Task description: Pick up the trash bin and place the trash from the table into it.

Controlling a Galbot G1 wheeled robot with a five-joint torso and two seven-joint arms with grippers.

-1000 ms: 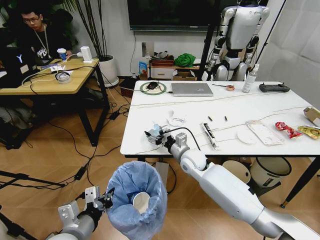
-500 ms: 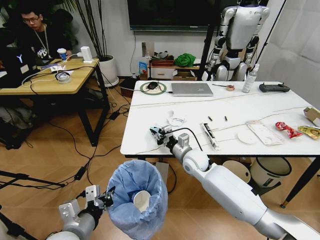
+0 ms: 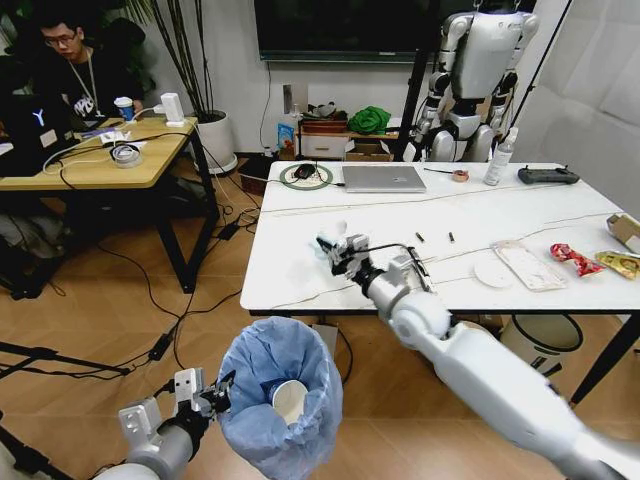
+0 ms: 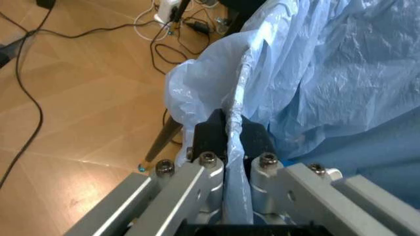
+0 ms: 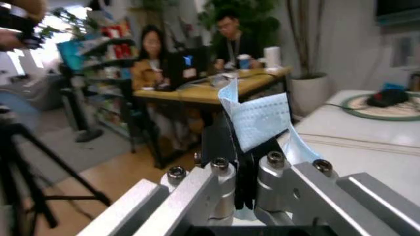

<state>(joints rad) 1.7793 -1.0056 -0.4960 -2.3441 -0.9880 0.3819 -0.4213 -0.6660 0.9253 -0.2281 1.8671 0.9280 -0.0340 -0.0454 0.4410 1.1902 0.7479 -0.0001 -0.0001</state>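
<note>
The right gripper (image 5: 246, 169) has its fingers (image 5: 220, 142) clenched on a bluish tissue (image 5: 256, 120), a dotted sheet standing up out of the pinch; in the head view that right gripper (image 3: 335, 250) hangs over the white marble-look counter (image 3: 300, 270), just beside a crumpled white tissue (image 3: 352, 241) lying on the top. The left gripper (image 4: 229, 137) has its fingers (image 4: 208, 140) clamped on the bagged rim of the trash bin (image 4: 315, 73), the twisted light-blue plastic running between the two black pads. In the head view the left gripper (image 3: 205, 392) holds the trash bin (image 3: 275, 400) off the wooden floor, below the counter's near edge and to the robot's left of the right arm; a paper cup (image 3: 290, 400) lies inside the bag. Farther along the counter from the right gripper, toward the robot's right, lie a narrow dark strip (image 3: 420, 272), a white lid (image 3: 493, 273), a clear plastic package (image 3: 530, 265), a red wrapper (image 3: 575, 258), a yellow wrapper (image 3: 620, 264) and a brown paper bag (image 3: 626, 230) at the edge. On the counter's far side sit a grey laptop (image 3: 384, 178), a black controller (image 3: 548, 175) and a clear bottle (image 3: 497, 158). No writing on any of these is readable.
</note>
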